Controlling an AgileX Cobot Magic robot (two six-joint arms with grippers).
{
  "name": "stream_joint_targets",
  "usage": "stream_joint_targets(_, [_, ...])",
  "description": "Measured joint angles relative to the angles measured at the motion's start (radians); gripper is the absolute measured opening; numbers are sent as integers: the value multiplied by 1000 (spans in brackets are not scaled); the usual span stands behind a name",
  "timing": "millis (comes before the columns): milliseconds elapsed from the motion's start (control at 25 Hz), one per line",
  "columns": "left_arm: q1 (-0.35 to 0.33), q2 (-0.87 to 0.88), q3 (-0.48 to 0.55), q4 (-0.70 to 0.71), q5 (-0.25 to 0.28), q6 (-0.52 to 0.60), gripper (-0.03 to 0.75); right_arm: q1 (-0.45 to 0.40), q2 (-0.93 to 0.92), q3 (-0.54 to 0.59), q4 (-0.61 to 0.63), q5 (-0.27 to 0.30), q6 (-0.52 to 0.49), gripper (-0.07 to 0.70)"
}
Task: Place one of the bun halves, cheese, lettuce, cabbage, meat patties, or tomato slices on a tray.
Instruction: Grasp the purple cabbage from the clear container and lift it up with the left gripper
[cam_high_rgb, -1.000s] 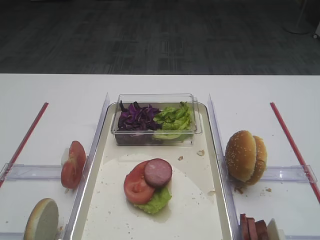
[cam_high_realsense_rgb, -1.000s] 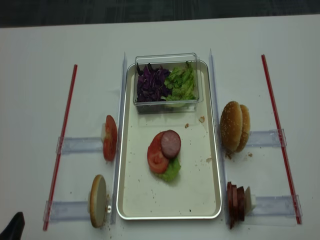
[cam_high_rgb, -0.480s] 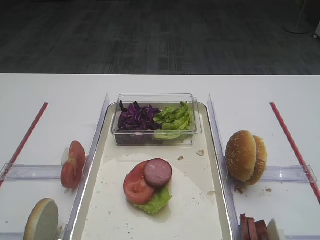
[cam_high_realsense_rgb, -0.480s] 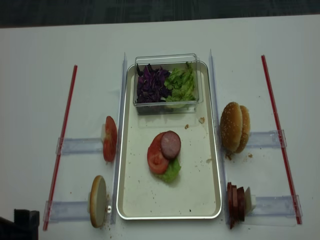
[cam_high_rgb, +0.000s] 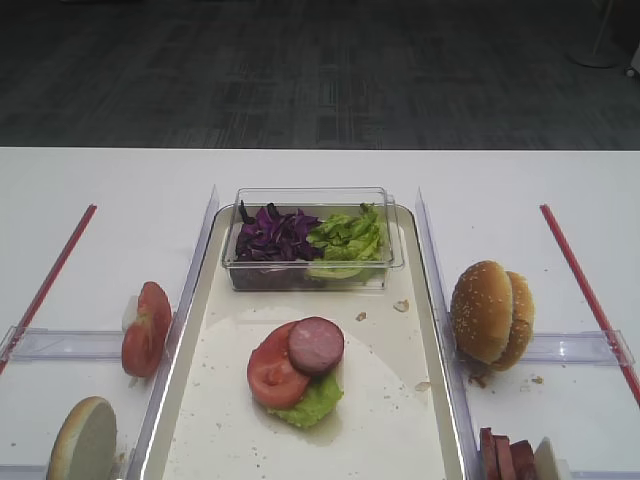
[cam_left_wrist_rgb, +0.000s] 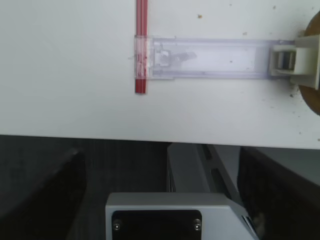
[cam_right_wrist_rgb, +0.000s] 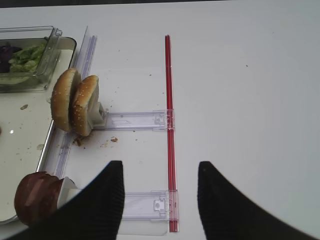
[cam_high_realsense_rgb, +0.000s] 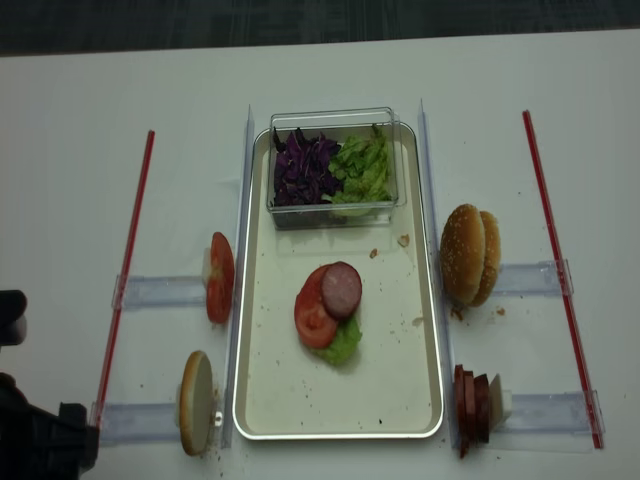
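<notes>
The metal tray (cam_high_rgb: 427, 300) holds a lettuce (cam_high_rgb: 312, 403) leaf topped by a tomato slice (cam_high_rgb: 268, 375) and a meat patty (cam_high_rgb: 316, 344). Cabbage (cam_high_rgb: 272, 233) and more lettuce fill a clear tub at its far end. Tomato slices (cam_high_rgb: 146, 328) and a bun half (cam_high_rgb: 83, 440) stand left of it; bun halves (cam_high_rgb: 490, 313) and meat patties (cam_high_rgb: 505, 458) stand to its right. No cheese shows. My right gripper (cam_right_wrist_rgb: 160, 165) hangs open over the table right of the patties. Beyond the table's near left edge, my left gripper (cam_left_wrist_rgb: 159, 152) is open and empty.
Red strips (cam_high_realsense_rgb: 125, 270) (cam_high_realsense_rgb: 560, 270) lie along both sides of the table. Clear plastic rails (cam_high_realsense_rgb: 160, 292) (cam_high_realsense_rgb: 530, 277) carry the food stands. My left arm (cam_high_realsense_rgb: 40, 440) shows at the near left corner. Crumbs (cam_high_rgb: 402, 305) lie on the tray floor.
My left arm has come further into the near left corner of the overhead view, moving down. The food has not moved.
</notes>
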Motion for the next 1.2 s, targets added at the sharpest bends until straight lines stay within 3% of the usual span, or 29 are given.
stream_joint_targets(240, [0, 88, -14, 0, -2, 6, 566, 0, 0, 0, 0, 0, 0, 375])
stream_joint_targets(720, [0, 94, -55, 2, 0, 6, 566, 0, 0, 0, 0, 0, 0, 375])
stream_joint_targets(960, [0, 137, -55, 2, -36, 6, 566, 0, 0, 0, 0, 0, 0, 375])
stream_joint_targets(1200, [0, 298, -90, 10, -121, 2, 566, 0, 0, 0, 0, 0, 0, 375])
